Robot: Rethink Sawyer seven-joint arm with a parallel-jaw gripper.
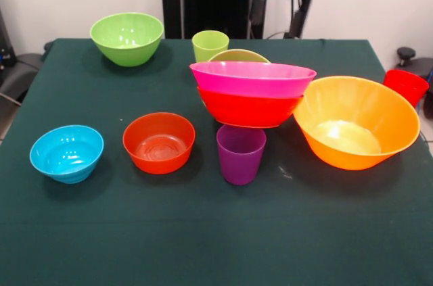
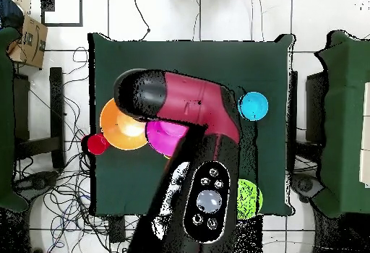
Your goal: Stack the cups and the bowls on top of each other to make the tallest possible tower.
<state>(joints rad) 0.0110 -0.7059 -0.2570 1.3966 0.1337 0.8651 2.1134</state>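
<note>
Tower (image 1: 252, 93) so far: pink bowl (image 1: 253, 78) nested in the red-orange bowl (image 1: 249, 110), mid-table. All positions below are relative to it, front view.

- Purple cup (image 1: 240, 153) just in front of it, upright, close to the base but can't tell if touching.
- Second lime bowl (image 1: 239, 56) right behind, mostly hidden; lime cup (image 1: 210, 45) behind-left.
- Large orange bowl (image 1: 356, 122) to the right, tilted, rim very near or touching the tower's rims.
- Red cup (image 1: 406, 86) far right at the table edge (image 1: 379, 63), looks partly off it.
- Small orange-red bowl (image 1: 159, 142) front-left, blue bowl (image 1: 67, 153) further left, lime bowl (image 1: 127, 38) back-left.

Gripper: partly visible in the front view. Overhead shows the arm body (image 2: 181, 109) covering the tower area; front shows a red link at the top edge. The claw is spread.

Risks, my read:
- Wide bowls sit in the stack; smaller ones dropped inside just nest and add little height.
- Orange bowl leaning that close: any nudge shifts the tower.
- Purple cup blocks a front approach and tips easily.
- Red cup could fall off the edge if bumped.
</note>
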